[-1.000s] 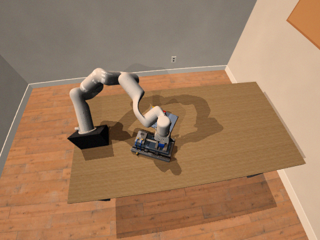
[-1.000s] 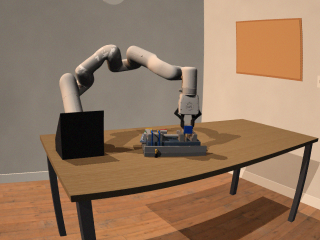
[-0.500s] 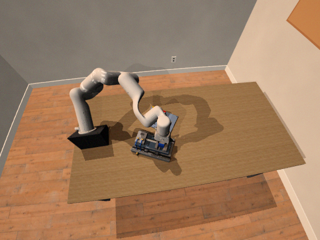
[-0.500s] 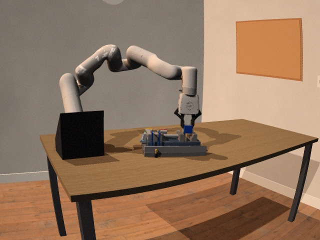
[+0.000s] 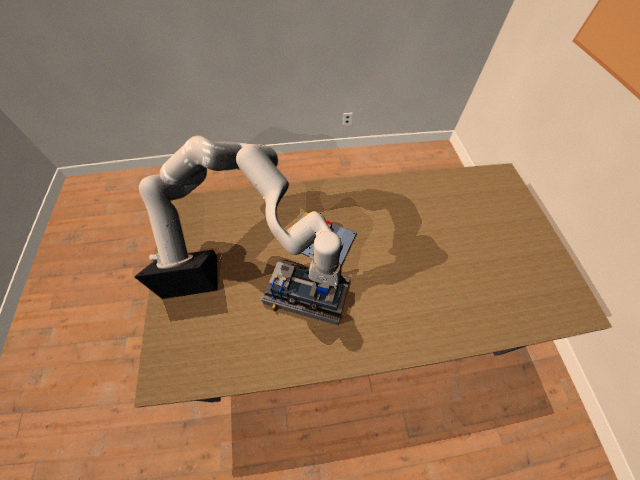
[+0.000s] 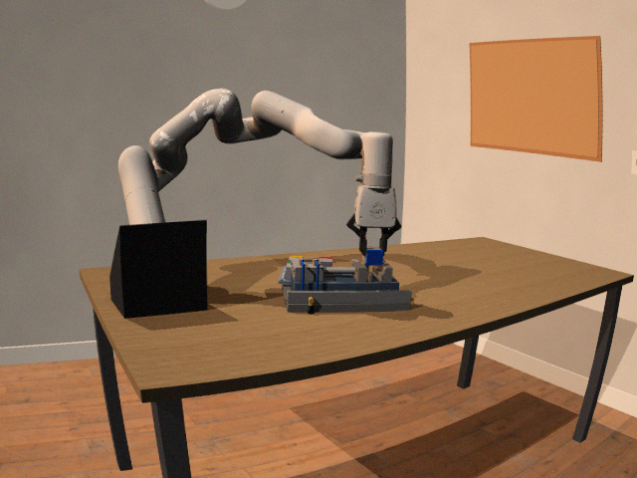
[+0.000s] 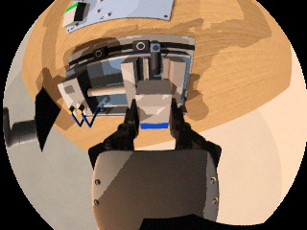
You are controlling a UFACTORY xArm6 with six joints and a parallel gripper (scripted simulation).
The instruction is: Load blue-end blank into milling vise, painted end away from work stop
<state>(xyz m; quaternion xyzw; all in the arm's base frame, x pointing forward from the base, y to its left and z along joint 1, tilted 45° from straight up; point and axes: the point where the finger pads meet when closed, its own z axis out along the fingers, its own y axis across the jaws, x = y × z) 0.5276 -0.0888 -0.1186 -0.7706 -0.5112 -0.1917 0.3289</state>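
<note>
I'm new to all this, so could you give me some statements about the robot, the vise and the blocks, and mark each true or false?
1. The fingers are spread wide with nothing between them. False: they grip the blue-ended blank.
2. The blue end points away from the infeed plate. True.
3. The vise stands on the floor. False: it is on the table.
4. A green-ended blank is on the infeed plate. True.

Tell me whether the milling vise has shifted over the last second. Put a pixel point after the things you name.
No. In the exterior view, the milling vise point(image 5: 305, 308) point(image 6: 349, 300) point(image 7: 74, 88) keeps the same visible gap from the black pedestal point(image 5: 206, 284) point(image 6: 198, 303) point(image 7: 46, 117).
</note>
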